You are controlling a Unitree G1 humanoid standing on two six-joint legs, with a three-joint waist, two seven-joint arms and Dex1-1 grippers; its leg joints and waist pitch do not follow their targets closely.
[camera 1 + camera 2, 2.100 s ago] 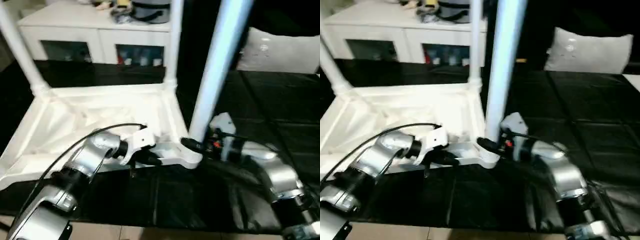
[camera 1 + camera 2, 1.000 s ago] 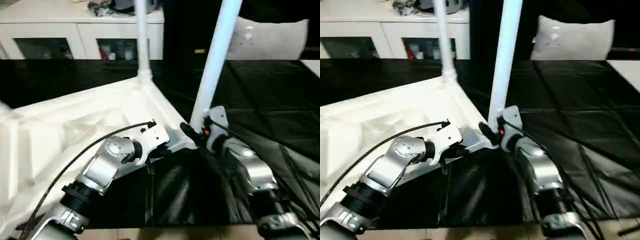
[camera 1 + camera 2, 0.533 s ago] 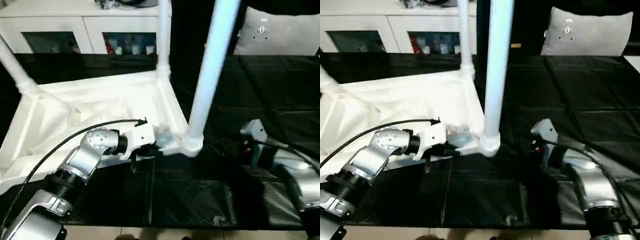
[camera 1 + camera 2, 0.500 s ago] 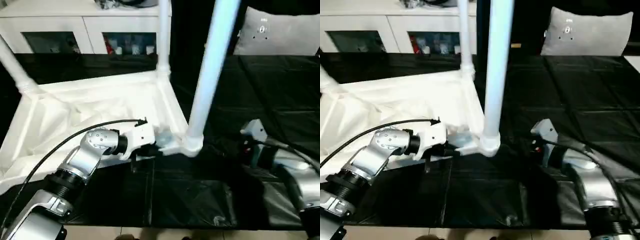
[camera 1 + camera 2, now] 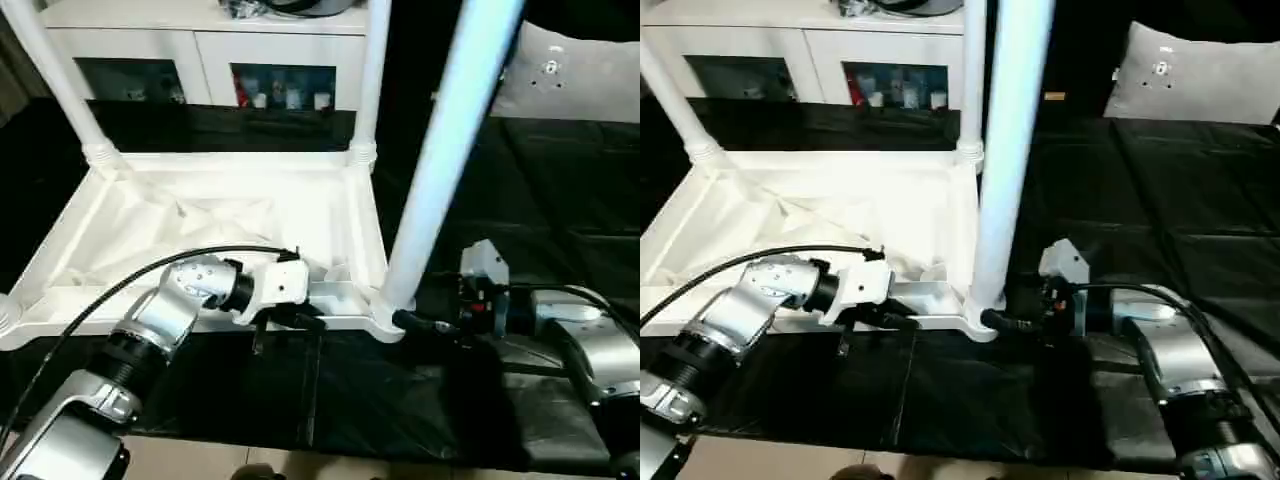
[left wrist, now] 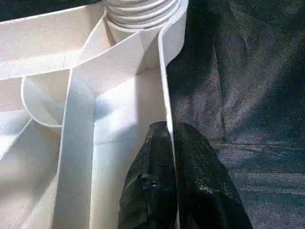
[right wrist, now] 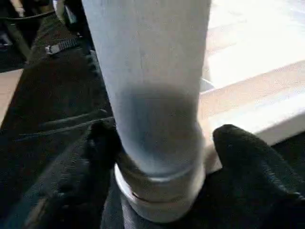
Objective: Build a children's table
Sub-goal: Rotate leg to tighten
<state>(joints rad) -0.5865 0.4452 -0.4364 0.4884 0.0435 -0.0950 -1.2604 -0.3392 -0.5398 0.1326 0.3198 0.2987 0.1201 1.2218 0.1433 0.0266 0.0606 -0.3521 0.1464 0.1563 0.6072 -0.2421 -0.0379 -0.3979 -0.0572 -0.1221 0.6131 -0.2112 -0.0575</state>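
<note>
Jaws of the left gripper are pinched on the table top's rim at centre frame; right gripper jaws are spread around the near leg.

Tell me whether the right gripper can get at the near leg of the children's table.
Probably yes: the right gripper already has its fingers on either side of the near leg just above the corner socket, nothing between them.

Lighting was pretty harsh when we looked: the white tabletop blew out to glare, while the black surface stayed dim. The nearest leg looked soft and bluish, and our right wrist view was blurry up close.
</note>
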